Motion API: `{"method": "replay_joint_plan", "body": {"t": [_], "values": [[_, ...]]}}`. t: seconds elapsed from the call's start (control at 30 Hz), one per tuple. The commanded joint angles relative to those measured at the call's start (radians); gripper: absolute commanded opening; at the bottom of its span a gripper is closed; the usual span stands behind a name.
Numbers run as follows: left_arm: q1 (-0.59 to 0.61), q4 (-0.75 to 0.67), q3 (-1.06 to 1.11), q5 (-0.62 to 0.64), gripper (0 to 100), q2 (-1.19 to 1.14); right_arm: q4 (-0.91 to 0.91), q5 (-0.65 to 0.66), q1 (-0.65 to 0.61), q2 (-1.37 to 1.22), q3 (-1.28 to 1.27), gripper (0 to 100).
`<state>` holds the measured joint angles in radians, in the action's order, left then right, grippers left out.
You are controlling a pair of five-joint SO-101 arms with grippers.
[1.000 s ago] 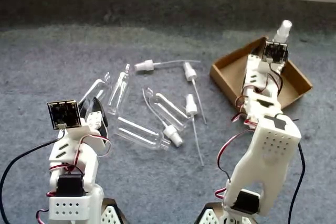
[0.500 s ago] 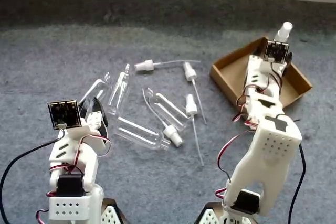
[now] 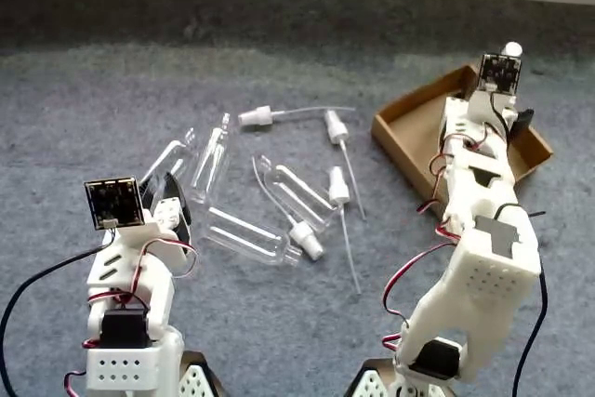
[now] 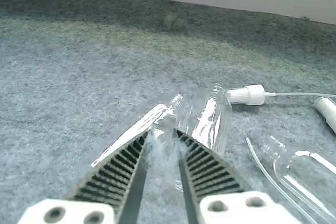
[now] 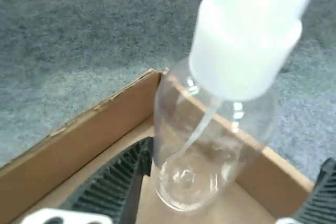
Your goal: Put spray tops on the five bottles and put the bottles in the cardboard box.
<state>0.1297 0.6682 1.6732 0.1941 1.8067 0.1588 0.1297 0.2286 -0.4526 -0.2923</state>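
Observation:
A clear bottle [image 5: 210, 145] with a white spray top [image 5: 247, 45] stands tilted inside the cardboard box [image 3: 400, 127] at the far right. My right gripper [image 5: 236, 158] is open around it, one jaw close to the glass and the other well apart. Its spray top [image 3: 511, 49] pokes up past the wrist. My left gripper [image 4: 164, 129] is slightly open just above the carpet, its tips at two empty bottles [image 3: 167, 160] [image 3: 212, 157]. Two more bottles [image 3: 246, 234] [image 3: 293, 194] lie in the middle. Loose spray tops [image 3: 256, 118] [image 3: 335, 127] [image 3: 339, 188] lie among them.
Another white spray top [image 3: 305, 239] lies between the two middle bottles, and I cannot tell whether it is fitted to one. Long thin dip tubes [image 3: 349, 248] trail across the grey carpet. The right arm [image 3: 479, 183] stretches over the box's near wall.
My right gripper has moved farther over the box and opened, so one black jaw now shows beside the wrist. The left arm and the loose parts have not moved.

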Motion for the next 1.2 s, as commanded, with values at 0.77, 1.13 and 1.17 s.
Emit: {"method": "replay_joint_plan", "body": {"t": [0.77, 1.13, 1.17], "values": [[0.005, 0.002, 0.021, -0.011, 2, 0.015, -0.450, -0.003, -0.031, 0.496, 0.008, 42.0], [0.005, 0.002, 0.021, -0.011, 2, 0.015, -0.642, -0.003, -0.074, 0.769, 0.001, 42.0], [0.005, 0.002, 0.021, -0.011, 2, 0.015, -0.657, -0.003, -0.079, 0.794, 0.001, 42.0]]}}
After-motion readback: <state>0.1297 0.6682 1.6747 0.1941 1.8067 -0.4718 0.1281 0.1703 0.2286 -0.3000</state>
